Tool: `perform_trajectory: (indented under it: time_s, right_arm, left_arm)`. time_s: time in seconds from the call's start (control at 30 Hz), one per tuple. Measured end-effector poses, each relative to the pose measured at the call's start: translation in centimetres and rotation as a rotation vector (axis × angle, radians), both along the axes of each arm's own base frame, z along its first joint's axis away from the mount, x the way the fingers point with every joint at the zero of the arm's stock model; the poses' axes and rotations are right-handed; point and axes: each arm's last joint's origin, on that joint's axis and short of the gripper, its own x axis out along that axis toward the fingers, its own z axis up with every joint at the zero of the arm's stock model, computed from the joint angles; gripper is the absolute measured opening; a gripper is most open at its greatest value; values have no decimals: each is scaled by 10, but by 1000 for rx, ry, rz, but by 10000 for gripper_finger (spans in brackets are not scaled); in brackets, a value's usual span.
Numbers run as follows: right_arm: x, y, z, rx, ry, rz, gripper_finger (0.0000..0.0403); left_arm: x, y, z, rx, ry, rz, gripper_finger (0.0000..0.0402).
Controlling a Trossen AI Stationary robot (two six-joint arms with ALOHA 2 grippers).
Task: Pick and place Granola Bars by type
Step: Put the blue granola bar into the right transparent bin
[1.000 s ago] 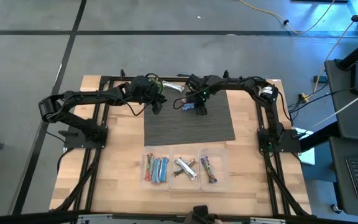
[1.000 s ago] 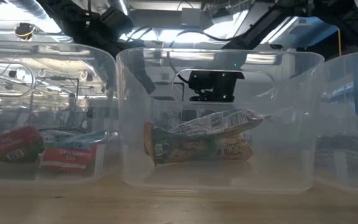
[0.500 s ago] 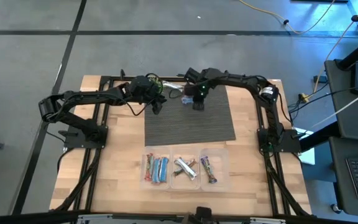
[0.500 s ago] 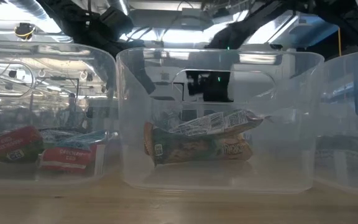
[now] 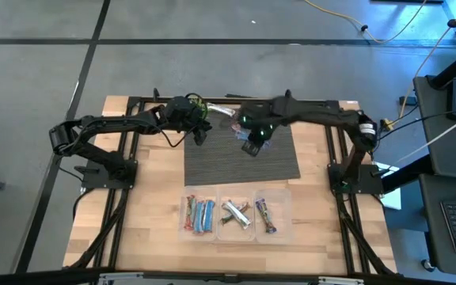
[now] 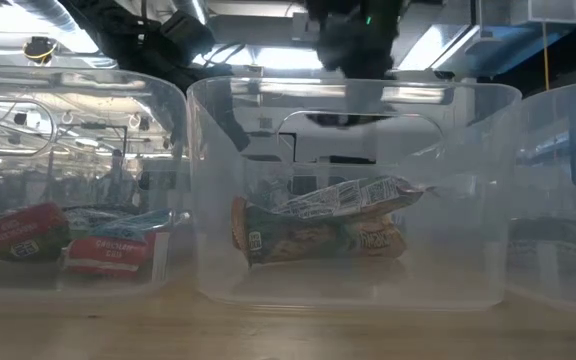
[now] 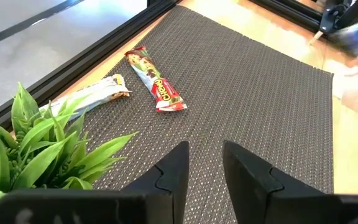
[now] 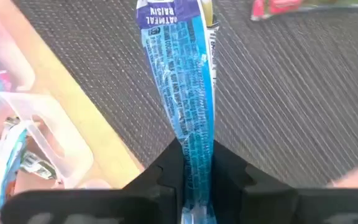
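Note:
My right gripper hangs above the dark woven mat and is shut on a blue granola bar labelled oatmeal raisin. In the low view it is a dark shape at the top. My left gripper waits open over the mat's far left corner, touching nothing. Ahead of it a red bar and a silver-white bar lie flat on the mat. More bars lie in three clear bins. My right gripper pinches one end of the blue bar between its two fingers, which lie along the bar. The rest of the bar juts out past the fingertips. It is lifted clear of the mat.
A small green potted plant stands by the left gripper at the mat's far left corner. The three bins sit in a row near the table's near edge; the middle one holds a silver-white bar and a brown-green one, the left one red and blue ones. Bare wood surrounds the mat.
My right gripper has risen from the mat's far part, carrying the blue bar clear of the mat, and has shifted a little toward the table's near edge. In the low view it has climbed from behind the middle bin to the picture's top. The left arm has kept still.

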Motion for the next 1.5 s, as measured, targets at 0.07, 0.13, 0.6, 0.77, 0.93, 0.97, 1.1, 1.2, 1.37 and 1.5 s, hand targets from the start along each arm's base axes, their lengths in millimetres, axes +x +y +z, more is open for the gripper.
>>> perform_trajectory:
  time_s: [0.07, 0.13, 0.6, 0.77, 0.93, 0.97, 1.1, 1.2, 1.37, 1.5]
  right_arm:
    - [-2, 24, 5, -38, 22, -48, 60]
    - [-5, 50, 6, -47, 48, -93, 60]
    - [-25, 198, 0, -2, -54, -480, 60]
    - [-25, 225, -23, -24, -4, -529, 60]
    - [-18, 240, -52, -14, 98, -598, 60]
    - [-17, 242, -57, -8, 128, -615, 60]
    - [-16, 253, -74, -13, 180, -654, 60]
    - [-17, 259, -82, -26, 191, -678, 60]
    - [-15, 268, -102, -65, 221, -687, 60]
    - [-12, 273, -116, -67, 253, -676, 60]
  left_arm:
    - [0, 0, 0, 0, 0, 0, 91]
    - [0, 0, 0, -1, 0, 0, 91]
    - [0, 0, 0, 0, 1, 0, 94]
    - [0, 0, 0, -2, 5, -1, 91]
    - [0, 0, -1, -3, 7, -1, 90]
    - [0, 0, -1, -3, 7, 0, 90]
    - [0, 0, -1, -4, 7, -1, 93]
    - [0, -1, -1, -5, 9, -1, 95]
    - [0, -1, -1, -5, 9, -1, 92]
    - [0, 0, -1, -5, 8, 0, 91]
